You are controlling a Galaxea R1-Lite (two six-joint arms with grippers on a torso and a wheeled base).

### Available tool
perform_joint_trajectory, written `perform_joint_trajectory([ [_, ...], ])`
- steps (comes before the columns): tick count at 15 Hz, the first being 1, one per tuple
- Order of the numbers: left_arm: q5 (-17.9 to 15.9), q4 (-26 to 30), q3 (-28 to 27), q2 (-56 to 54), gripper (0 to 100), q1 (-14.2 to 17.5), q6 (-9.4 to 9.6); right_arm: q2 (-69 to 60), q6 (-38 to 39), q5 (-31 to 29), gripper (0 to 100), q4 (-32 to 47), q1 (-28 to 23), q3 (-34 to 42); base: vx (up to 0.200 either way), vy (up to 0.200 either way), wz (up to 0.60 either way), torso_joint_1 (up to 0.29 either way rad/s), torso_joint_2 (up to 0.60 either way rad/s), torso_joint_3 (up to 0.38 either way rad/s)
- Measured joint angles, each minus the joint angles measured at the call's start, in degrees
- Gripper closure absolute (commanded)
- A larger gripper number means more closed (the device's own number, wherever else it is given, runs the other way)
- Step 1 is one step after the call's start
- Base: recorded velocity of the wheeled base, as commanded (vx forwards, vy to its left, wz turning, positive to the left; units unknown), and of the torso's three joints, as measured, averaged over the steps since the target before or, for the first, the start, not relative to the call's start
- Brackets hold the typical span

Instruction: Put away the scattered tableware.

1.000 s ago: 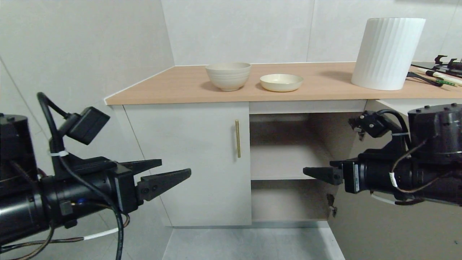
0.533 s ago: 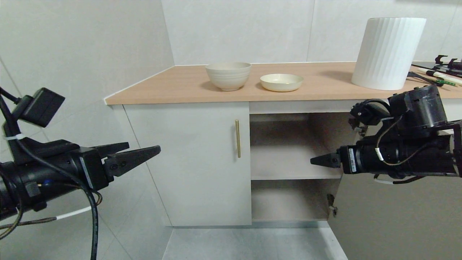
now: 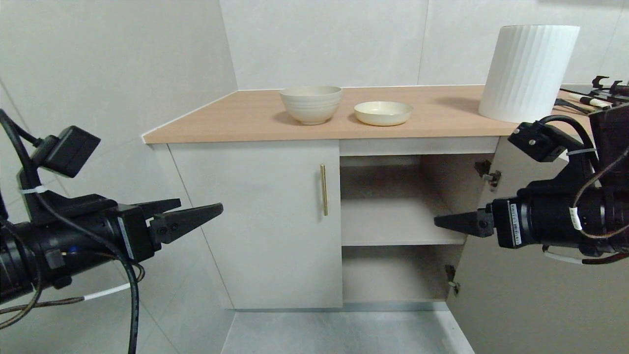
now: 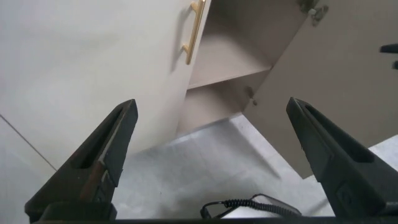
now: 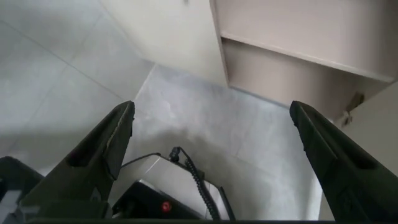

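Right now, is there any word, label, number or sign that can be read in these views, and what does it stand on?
No text here is legible.
White label on the right arm's wrist: carries print, too small to read.
Pens at the far right: any markings are too small to read.
Bowl, plate, ribbed white container, cabinet door: no print visible.

Tall white ribbed cylinder (image 3: 528, 73) on counter (image 3: 236, 118) rt end; dark tools (image 3: 580, 101) just beside it.
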Motion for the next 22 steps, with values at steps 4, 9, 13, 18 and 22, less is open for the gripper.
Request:
perform_joint_trajectory([
  [4, 0.0, -0.2, 0.1, 0.4, 0, 0.0, 0.02, -1.2, 0.0, 0.3, 0, 4.3, 0.2, -0.2, 0.200, 0.000, 0.00, 0.006, 0.00, 0.001],
  [9, 0.1, -0.2, 0.1, 1.0, 0, 0.0, -0.06, -4.3, -3.0, 4.6, 0, 4.5, 0.2, 1.3, 0.120, 0.000, 0.00, -0.001, 0.00, 0.001],
  [13, 0.0, -0.3, 0.2, 1.2, 0, 0.0, -0.12, -5.7, -4.4, 4.7, 0, 3.7, 0.0, 2.4, 0.000, 0.000, 0.00, 0.000, 0.00, 0.000],
  [18, 0.0, -0.3, 0.3, 1.7, 0, 0.0, -0.20, -5.1, -4.5, 4.7, 0, 2.5, -0.7, 2.7, 0.000, 0.000, 0.00, 0.000, 0.00, 0.000],
  [22, 0.0, -0.3, 0.3, 2.1, 0, 0.0, -0.22, -3.9, -4.6, 4.6, 0, 2.3, -2.0, 2.6, 0.000, 0.000, 0.00, 0.044, -0.22, -0.229],
])
